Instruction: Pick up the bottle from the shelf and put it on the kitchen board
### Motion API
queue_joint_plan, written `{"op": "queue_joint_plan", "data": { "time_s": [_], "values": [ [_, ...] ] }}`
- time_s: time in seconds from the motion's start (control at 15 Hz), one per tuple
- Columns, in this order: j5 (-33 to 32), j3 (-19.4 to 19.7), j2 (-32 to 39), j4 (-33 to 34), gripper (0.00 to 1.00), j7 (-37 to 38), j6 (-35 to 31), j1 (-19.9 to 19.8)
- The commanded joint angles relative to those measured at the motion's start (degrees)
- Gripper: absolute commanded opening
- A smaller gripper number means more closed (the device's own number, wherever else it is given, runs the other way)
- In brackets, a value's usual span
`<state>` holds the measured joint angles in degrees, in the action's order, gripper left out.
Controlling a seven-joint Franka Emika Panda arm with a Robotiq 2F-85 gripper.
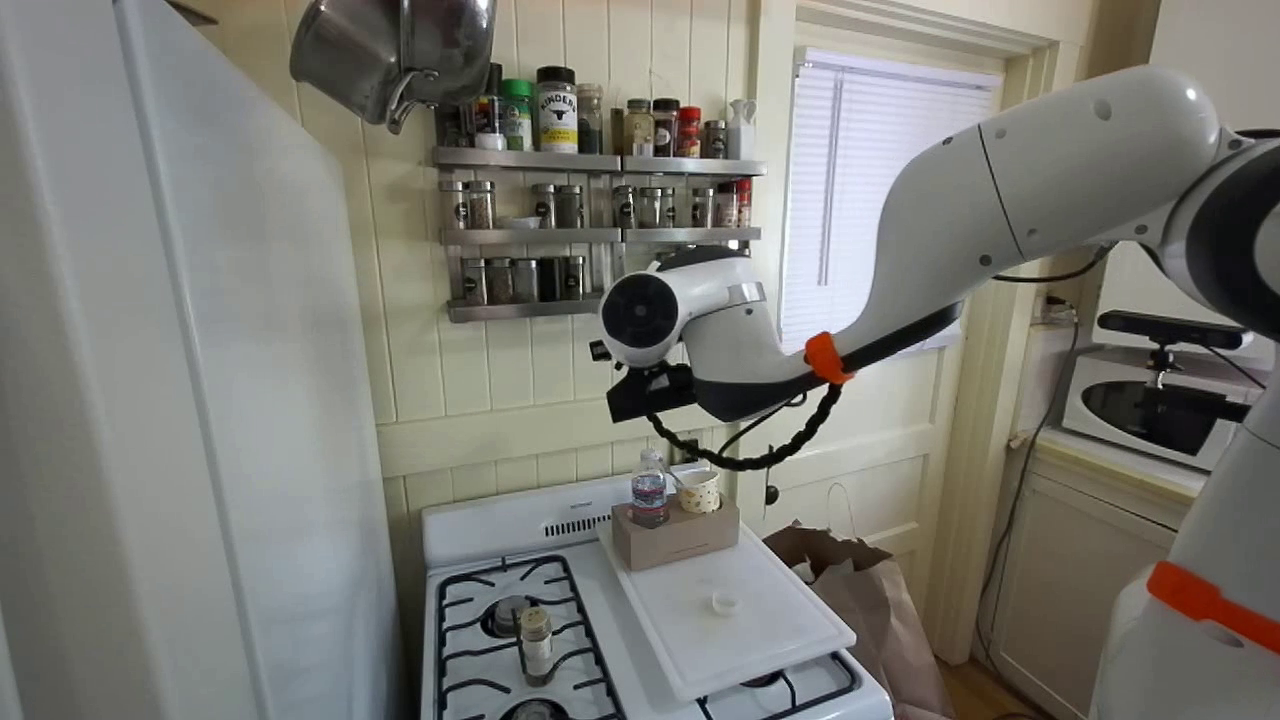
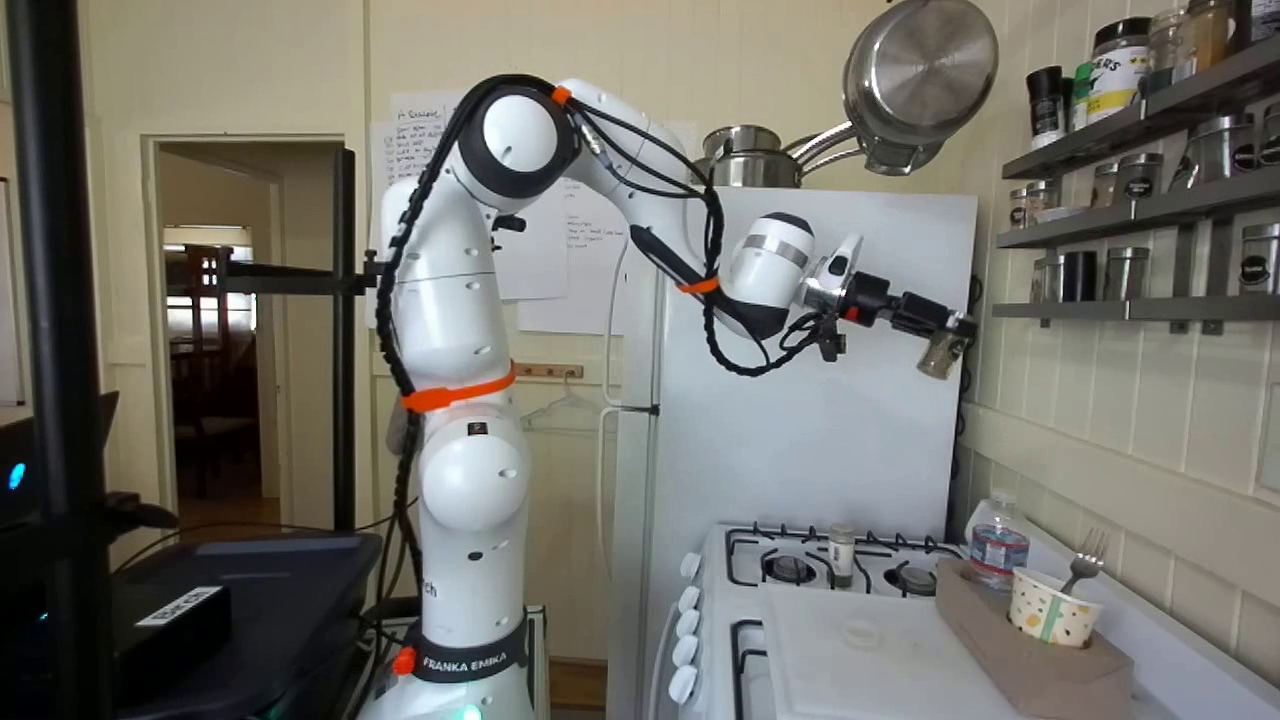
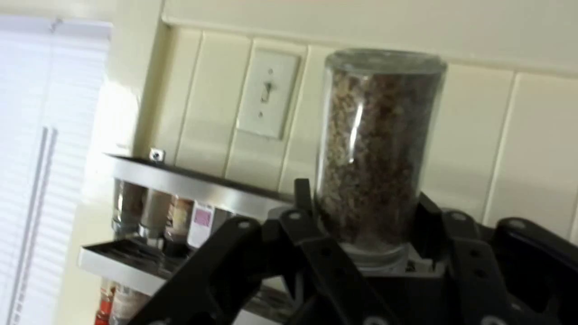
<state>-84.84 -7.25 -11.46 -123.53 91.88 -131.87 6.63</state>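
The bottle is a small clear glass spice jar (image 3: 379, 149) filled with brownish flakes. My gripper (image 3: 365, 207) is shut on it, with a black finger on each side. In an exterior view the gripper (image 2: 948, 325) holds the jar (image 2: 941, 358) tilted, in the air above the stove and below the lowest tier of the shelf (image 2: 1080, 311). The three-tier shelf (image 1: 530, 237) with its rows of jars hangs on the wall; it also shows in the wrist view (image 3: 189, 185). The pale kitchen board (image 1: 740, 635) lies on the stove, lower than the gripper; it does not show in the wrist view.
A cardboard box (image 1: 680, 545) on the board's back holds a water bottle (image 1: 649, 490) and a paper cup (image 1: 699, 492) with a fork. Another jar (image 1: 536, 645) stands on the burner grate. A small white lid (image 1: 724, 603) lies on the board. Pots (image 2: 920, 80) hang above; the fridge (image 2: 810, 420) stands beside.
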Motion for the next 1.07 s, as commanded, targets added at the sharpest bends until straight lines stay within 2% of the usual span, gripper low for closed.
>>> {"op": "queue_joint_plan", "data": {
  "time_s": [0.0, 0.2, 0.33, 0.4, 0.67, 0.73, 1.0],
  "values": [
    [9.6, 0.7, -4.6, -8.0, 0.25, -0.2, 5.1, 0.2],
    [13.5, 1.3, -4.6, -11.8, 0.25, 0.7, 11.5, -0.9],
    [16.9, 2.7, -3.8, -12.0, 0.25, 1.4, 11.8, -1.5],
    [13.9, 1.9, -2.7, -10.6, 0.50, 0.4, 11.2, -1.2],
    [15.6, 2.8, -2.7, -11.2, 0.50, 0.6, 11.2, -1.9],
    [15.7, 2.8, -2.7, -11.2, 0.25, 0.7, 11.2, -1.9],
    [14.8, -0.9, 7.0, -7.5, 0.25, 10.3, 26.0, -1.4]
  ]
}}
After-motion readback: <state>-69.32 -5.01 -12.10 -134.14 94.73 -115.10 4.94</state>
